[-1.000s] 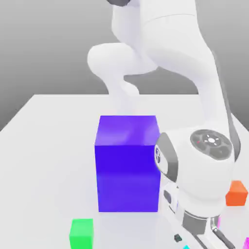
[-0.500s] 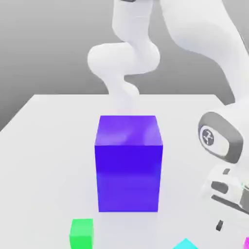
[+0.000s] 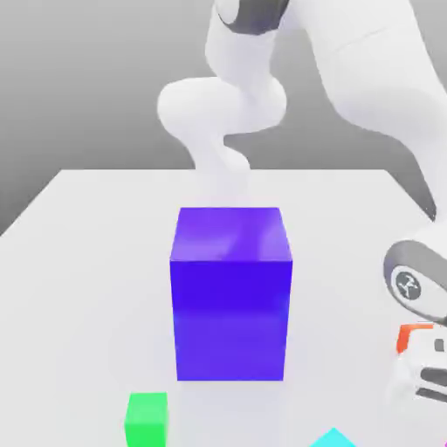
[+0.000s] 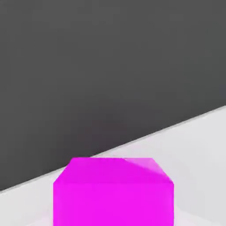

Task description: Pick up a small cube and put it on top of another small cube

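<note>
At the exterior view's bottom edge lies the small cube (image 3: 333, 438).

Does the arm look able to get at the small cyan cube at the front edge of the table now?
Probably yes. The cyan cube lies in the open on the table, with nothing on top of it. The big blue-violet block stands behind it, apart, and the arm hangs low at the exterior view's right, nearby.

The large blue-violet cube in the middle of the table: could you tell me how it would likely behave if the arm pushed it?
The large blue-violet cube sits flat on a broad face on the table, so it would probably slide rather than roll or tip. Its sharp, straight edges suggest it is rigid. It dwarfs the green cube, so it is likely heavier to shove.
</note>
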You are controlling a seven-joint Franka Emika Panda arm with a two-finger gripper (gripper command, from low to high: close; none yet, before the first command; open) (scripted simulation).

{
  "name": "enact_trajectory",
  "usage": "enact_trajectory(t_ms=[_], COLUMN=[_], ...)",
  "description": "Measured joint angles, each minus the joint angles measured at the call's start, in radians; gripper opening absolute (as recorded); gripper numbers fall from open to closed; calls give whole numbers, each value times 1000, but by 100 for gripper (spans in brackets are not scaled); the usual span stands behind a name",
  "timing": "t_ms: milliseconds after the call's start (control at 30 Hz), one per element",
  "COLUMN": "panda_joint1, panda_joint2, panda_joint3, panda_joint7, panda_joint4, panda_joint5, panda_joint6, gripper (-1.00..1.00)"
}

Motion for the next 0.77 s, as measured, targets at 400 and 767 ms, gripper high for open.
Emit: enact_trajectory(t_ms=[400,767], panda_joint1=[-378,-491], panda_joint2=[-301,-247], panda_joint3=[-140,-213], panda_joint7=[-339,-455], panda_joint4=[-325,-428], panda_joint5=[143,189], panda_joint6=[34,197], gripper=[-100,100])
